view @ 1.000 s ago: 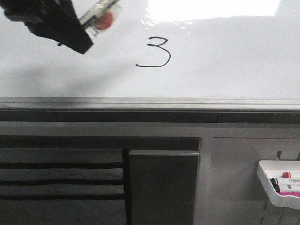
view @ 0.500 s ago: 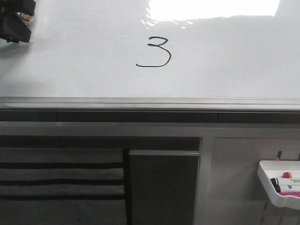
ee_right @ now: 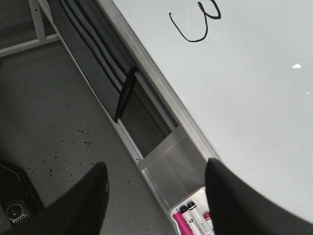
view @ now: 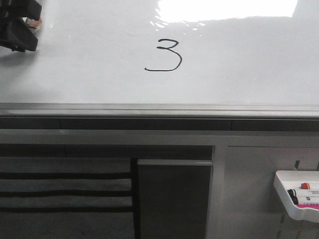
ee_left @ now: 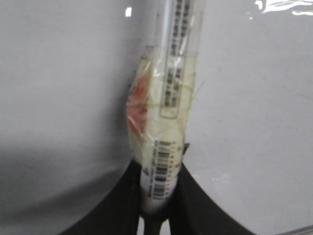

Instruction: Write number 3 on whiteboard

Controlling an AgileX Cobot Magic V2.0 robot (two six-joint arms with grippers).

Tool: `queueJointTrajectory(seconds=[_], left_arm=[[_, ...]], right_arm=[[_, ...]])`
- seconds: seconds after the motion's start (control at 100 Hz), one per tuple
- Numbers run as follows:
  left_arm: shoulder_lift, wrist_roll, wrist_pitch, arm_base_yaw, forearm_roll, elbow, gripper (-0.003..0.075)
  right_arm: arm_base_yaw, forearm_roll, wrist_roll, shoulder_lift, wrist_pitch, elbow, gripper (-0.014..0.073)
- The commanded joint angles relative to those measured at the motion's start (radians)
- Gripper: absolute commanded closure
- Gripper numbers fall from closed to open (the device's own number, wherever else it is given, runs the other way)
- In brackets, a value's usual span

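A black number 3 (view: 167, 56) with a long leftward tail is drawn on the glossy whiteboard (view: 249, 64). My left gripper (view: 20, 27) is at the board's far left edge, well to the left of the digit. In the left wrist view it (ee_left: 159, 196) is shut on a tape-wrapped marker (ee_left: 166, 112) that points at the board (ee_left: 254, 122); the tip is out of frame. My right gripper (ee_right: 156, 196) is open and empty, off the board over the floor. The digit (ee_right: 195, 24) also shows in the right wrist view.
The board's grey metal rim (view: 159, 109) runs below the digit. A small white tray (view: 299, 194) with markers hangs at the lower right and also shows in the right wrist view (ee_right: 193, 215). A dark open compartment (view: 172, 199) sits below the rim.
My left gripper with the marker has moved from just left of the digit to the board's far left edge. The digit is unchanged.
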State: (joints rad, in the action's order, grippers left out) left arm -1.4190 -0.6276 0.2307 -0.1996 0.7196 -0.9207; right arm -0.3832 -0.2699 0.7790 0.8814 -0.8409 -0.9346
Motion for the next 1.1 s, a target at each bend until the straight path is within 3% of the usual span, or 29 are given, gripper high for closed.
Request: queueJointTrajectory(seconds=[0.0,0.17,0.33,0.46,0.55,0.71,0.77,0.93,1.09], left_arm=[[0.030,0.005,-0.027,0.003,0.031,-0.027,0.0572],[0.030,0.005,-0.023,0.003,0.033,-0.027,0.0413],[0.030,0.004,-0.043,0.003,0.016,-0.029,0.0395],[0.056,0.004,0.023,0.005,-0.103,-0.047,0.0395],[0.112,0.004,0.120,0.005,-0.202,-0.068,0.0395],[0.272,0.013,0.351,0.005,-0.291,-0.102,0.0395],[0.336,0.052,0.411,0.005,-0.332,-0.102,0.0395],[0.529,0.193,0.449,0.005,-0.440,-0.025,0.0398],[0.741,0.246,0.249,0.005,-0.443,0.182,0.0492]], right_arm=[[0.007,-0.017,0.001,-0.011,0.049,-0.029,0.0207],[0.007,-0.017,0.001,-0.011,0.048,-0.029,0.0207],[0.007,-0.017,0.001,-0.011,0.046,-0.029,0.0207],[0.007,-0.008,-0.045,-0.043,0.031,-0.032,0.0207],[0.007,0.097,-0.225,-0.080,0.025,-0.032,0.0207],[0.007,0.445,-0.791,-0.138,-0.045,-0.032,0.0207],[0.007,0.511,-0.921,-0.158,-0.069,-0.025,0.0214],[0.007,0.503,-0.998,-0.266,0.082,0.077,0.0339],[0.007,0.503,-0.996,-0.385,0.257,0.206,0.0477]])
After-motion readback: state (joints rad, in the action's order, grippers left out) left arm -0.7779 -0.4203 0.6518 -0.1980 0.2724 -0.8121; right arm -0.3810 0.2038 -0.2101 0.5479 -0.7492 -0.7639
